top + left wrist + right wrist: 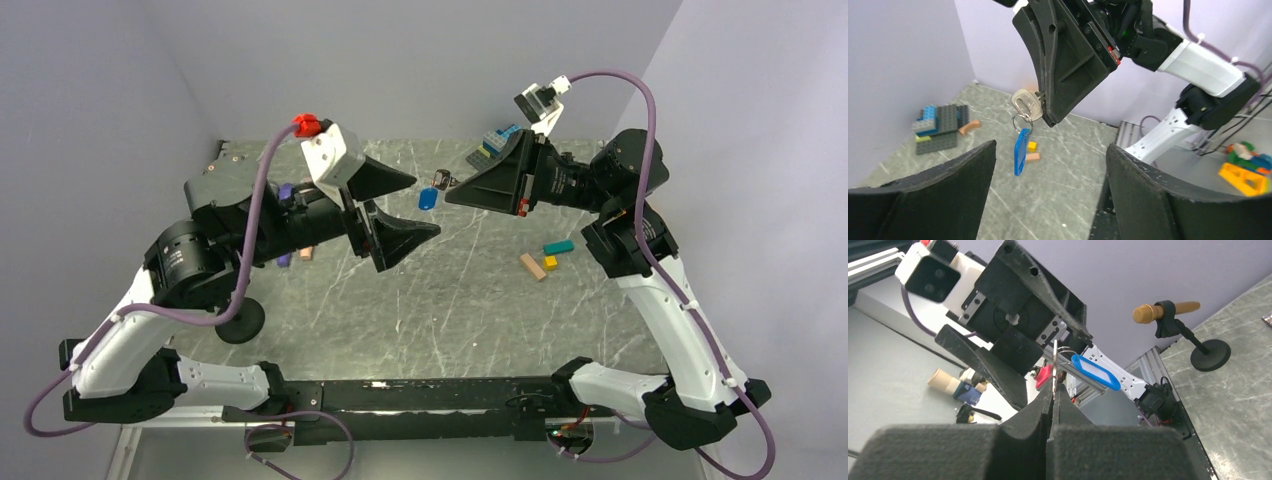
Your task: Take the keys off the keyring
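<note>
Left wrist view gives me the clearest look: the right gripper reaches down from above with its fingers pressed together, pinching a silvery metal key by its blade. The key's flat head sticks out to the side. A small shiny metal keyring hangs through the head, and a blue oval plastic tag dangles from that ring, clear of the grey-green marbled table. My left gripper has its two black fingers spread wide, with the tag hanging just ahead of the gap and touching neither finger. From the right wrist camera I see the key edge-on as a thin strip rising from between the clamped pads, and the tag shows a pale patch at its middle. In the top view the two grippers face each other above the far middle of the table, with the tag between them. Under the right arm lie a teal brick, a small yellow brick and a tan block. A pile of grey and blue bricks sits at the back edge.
</note>
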Tool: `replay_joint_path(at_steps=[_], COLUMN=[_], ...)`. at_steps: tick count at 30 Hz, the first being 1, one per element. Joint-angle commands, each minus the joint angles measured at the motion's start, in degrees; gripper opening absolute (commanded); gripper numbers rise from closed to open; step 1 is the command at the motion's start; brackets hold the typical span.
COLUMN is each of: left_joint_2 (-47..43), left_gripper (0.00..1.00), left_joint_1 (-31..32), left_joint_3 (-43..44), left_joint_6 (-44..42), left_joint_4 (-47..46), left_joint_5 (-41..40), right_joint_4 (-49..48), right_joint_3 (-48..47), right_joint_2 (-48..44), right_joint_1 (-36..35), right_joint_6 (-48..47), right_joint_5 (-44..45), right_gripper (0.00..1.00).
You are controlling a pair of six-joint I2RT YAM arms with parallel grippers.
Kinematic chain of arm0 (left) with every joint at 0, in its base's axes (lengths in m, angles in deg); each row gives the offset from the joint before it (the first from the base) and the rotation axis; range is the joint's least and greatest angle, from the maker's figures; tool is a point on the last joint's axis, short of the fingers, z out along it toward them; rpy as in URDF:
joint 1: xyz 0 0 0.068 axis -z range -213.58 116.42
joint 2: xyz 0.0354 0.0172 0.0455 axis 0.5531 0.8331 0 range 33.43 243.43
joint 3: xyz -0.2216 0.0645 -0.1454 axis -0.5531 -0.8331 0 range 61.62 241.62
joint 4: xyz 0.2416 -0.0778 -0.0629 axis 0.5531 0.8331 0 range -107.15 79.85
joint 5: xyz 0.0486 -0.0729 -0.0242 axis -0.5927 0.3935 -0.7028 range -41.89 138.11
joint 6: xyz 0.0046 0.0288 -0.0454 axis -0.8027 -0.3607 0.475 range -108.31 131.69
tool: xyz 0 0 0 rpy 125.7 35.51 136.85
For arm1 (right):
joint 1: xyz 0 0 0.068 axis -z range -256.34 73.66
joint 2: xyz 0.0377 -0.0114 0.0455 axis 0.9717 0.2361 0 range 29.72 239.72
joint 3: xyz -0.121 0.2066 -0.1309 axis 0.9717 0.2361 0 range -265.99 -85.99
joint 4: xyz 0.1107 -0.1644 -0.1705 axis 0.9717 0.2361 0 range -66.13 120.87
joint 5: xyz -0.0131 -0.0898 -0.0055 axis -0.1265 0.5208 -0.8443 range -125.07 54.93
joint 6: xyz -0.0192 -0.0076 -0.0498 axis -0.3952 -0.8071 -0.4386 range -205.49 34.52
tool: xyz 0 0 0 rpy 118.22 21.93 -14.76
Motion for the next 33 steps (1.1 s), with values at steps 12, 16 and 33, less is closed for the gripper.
replay_joint_path(at_steps=[12, 16, 33], left_joint_2=[-0.8, 0.3, 3.5], left_gripper=[0.65, 0.56, 0.53], left_joint_1=[8.1, 9.5, 13.7], left_joint_3=[-3.7, -1.6, 3.2], left_joint_6=[-20.0, -22.9, -29.3], left_joint_4=[-13.4, -12.8, -6.3], left_joint_5=[-16.2, -19.4, -26.4], right_joint_4=[2.9, 2.8, 3.6], right_joint_3=[-6.2, -6.6, -8.7], right_joint_2=[0.9, 1.4, 3.1], right_joint_1=[-0.1, -0.1, -0.1], right_joint_6=[-3.5, -3.7, -4.2], right_joint_5=[-1.9, -2.7, -3.4], right_gripper=[0.0, 0.0, 0.0])
